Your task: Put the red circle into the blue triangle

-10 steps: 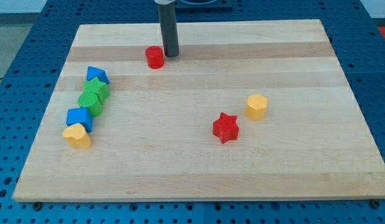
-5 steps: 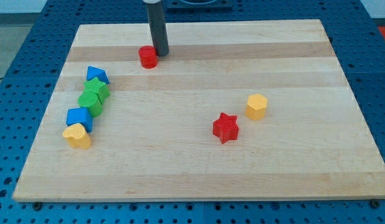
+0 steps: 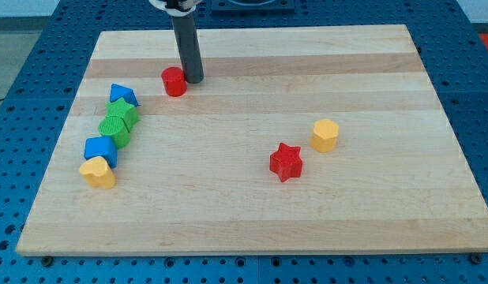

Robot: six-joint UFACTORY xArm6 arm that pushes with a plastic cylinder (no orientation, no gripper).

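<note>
One red circle (image 3: pixel 174 80), far left of centre on the board (image 3: pixel 252 197), with my tip (image 3: pixel 193 80) touching its right side (bare rod, no jaws to report); push steadily leftward and slightly nearer toward the blue triangle (image 3: pixel 123 95), staying centred behind it.

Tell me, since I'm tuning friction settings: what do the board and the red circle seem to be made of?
The board looks like pale wood: lengthwise grain bands, matte to satin finish. The red circle, just left of my tip, looks like moulded or printed plastic: uniform saturated colour, soft sheen. Too small to be sure.
</note>
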